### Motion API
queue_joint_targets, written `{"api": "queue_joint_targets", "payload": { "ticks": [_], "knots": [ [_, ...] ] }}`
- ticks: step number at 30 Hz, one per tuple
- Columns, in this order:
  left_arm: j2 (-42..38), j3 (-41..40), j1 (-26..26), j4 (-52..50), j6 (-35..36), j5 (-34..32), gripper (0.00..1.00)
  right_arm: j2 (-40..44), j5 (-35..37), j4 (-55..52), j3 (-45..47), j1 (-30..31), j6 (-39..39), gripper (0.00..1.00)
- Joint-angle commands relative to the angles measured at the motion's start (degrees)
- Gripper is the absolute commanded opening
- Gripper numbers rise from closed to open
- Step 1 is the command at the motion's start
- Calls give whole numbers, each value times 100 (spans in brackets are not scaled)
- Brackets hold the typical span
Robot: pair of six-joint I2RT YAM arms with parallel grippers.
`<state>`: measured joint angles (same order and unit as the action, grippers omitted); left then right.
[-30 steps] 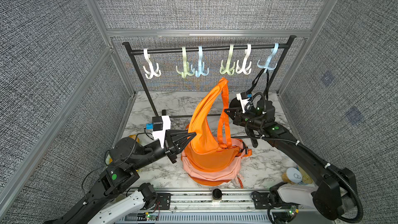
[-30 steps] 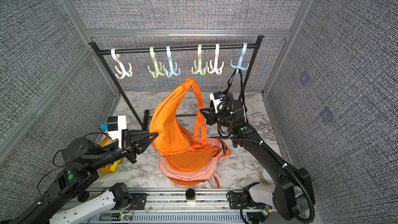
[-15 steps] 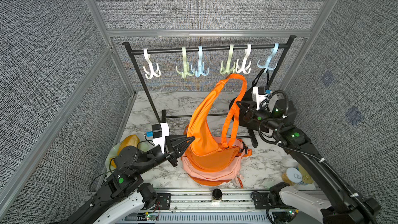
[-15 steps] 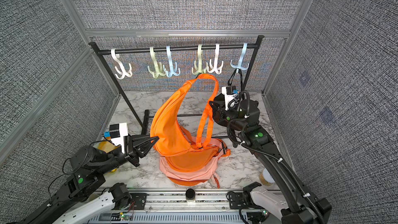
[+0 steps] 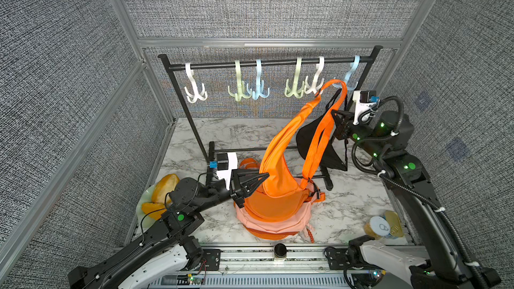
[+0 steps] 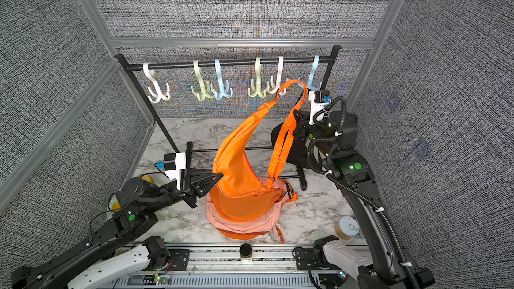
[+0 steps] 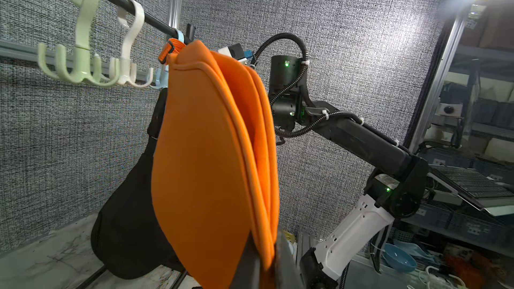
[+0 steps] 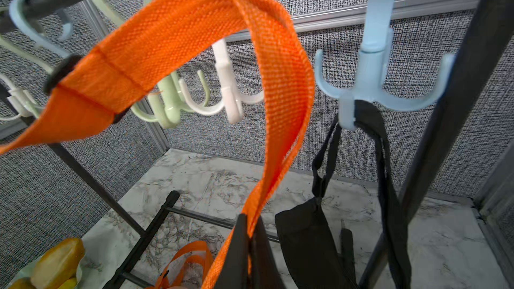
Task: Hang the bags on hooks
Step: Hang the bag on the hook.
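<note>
The orange bag (image 5: 278,162) (image 6: 233,159) is pulled up off the table, its lower part still resting on a pile. My right gripper (image 5: 333,113) (image 8: 251,226) is shut on its strap (image 8: 194,29). The strap's loop (image 5: 333,84) arches at hook height between the white hook (image 5: 315,84) (image 8: 230,98) and the light blue hook (image 5: 351,79) (image 8: 372,79). I cannot tell whether it touches a prong. My left gripper (image 5: 265,175) (image 7: 267,262) is shut on the edge of the bag's body (image 7: 200,148).
A black bag (image 5: 319,140) (image 8: 306,240) hangs from the light blue hook, right behind the strap. A peach bag (image 5: 272,223) lies under the orange one. The black rack (image 5: 264,62) carries several more hooks. Fruit on a plate (image 5: 161,190) sits front left, cans (image 5: 383,226) front right.
My right gripper has carried the strap up and to the right, from mid-rack to the white and blue hooks. My left gripper, still holding the bag's body, has shifted slightly.
</note>
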<state>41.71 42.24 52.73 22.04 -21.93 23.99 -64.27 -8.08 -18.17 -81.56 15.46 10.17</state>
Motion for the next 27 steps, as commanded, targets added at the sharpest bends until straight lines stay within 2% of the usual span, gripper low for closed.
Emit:
{"api": "queue_joint_targets", "payload": {
  "ticks": [1, 15, 26, 27],
  "knots": [
    [23, -16, 28, 501, -126, 135, 0, -264, -337, -341, -232, -70, -80, 0],
    [-49, -743, 74, 919, -614, -399, 0, -988, -906, -732, -472, -74, -225, 0],
    [426, -928, 77, 1088, -1102, -673, 0, -796, -608, -917, -214, -61, -336, 0],
    [486, -989, 80, 1184, -1103, -705, 0, -750, -505, -934, -182, -61, -341, 8]
  ]
}}
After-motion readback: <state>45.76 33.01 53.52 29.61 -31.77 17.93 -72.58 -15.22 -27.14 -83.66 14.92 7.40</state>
